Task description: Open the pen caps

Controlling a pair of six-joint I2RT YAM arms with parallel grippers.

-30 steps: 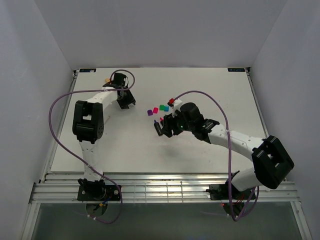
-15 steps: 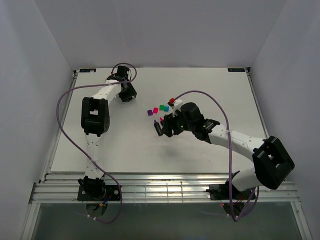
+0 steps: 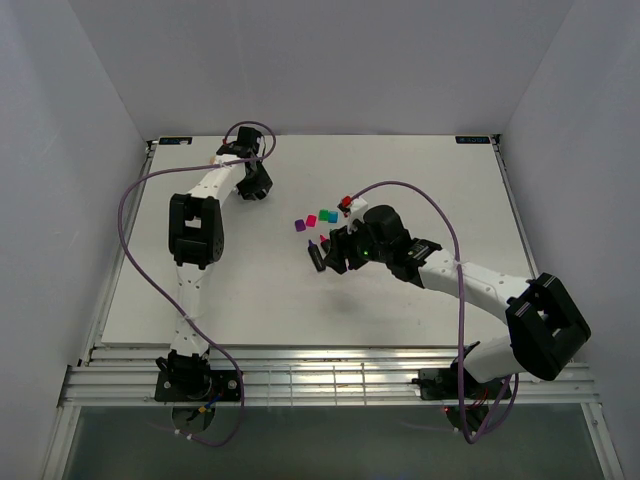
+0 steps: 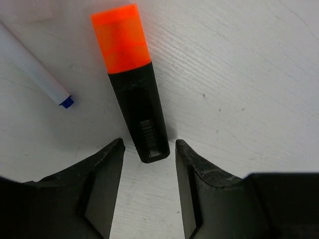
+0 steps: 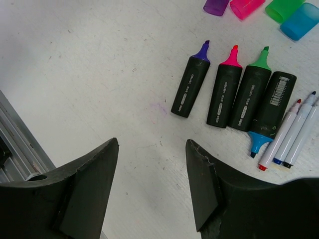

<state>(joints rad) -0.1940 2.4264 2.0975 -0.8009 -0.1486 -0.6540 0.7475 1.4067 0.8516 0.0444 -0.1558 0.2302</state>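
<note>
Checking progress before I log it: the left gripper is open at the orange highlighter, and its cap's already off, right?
Not quite. The left gripper is open at the orange highlighter, but its orange cap is still on, as the left wrist view shows.

I can read no word or number anywhere. In my right wrist view, small white print runs along the purple highlighter [image 5: 189, 89], the pink highlighter [image 5: 224, 97] and the green highlighter [image 5: 249, 99], too fine to make out. The blue highlighter [image 5: 273, 107] bears a barcode. So does the orange-capped highlighter [image 4: 142, 109] in my left wrist view, and I cannot read any digits on it.
</note>
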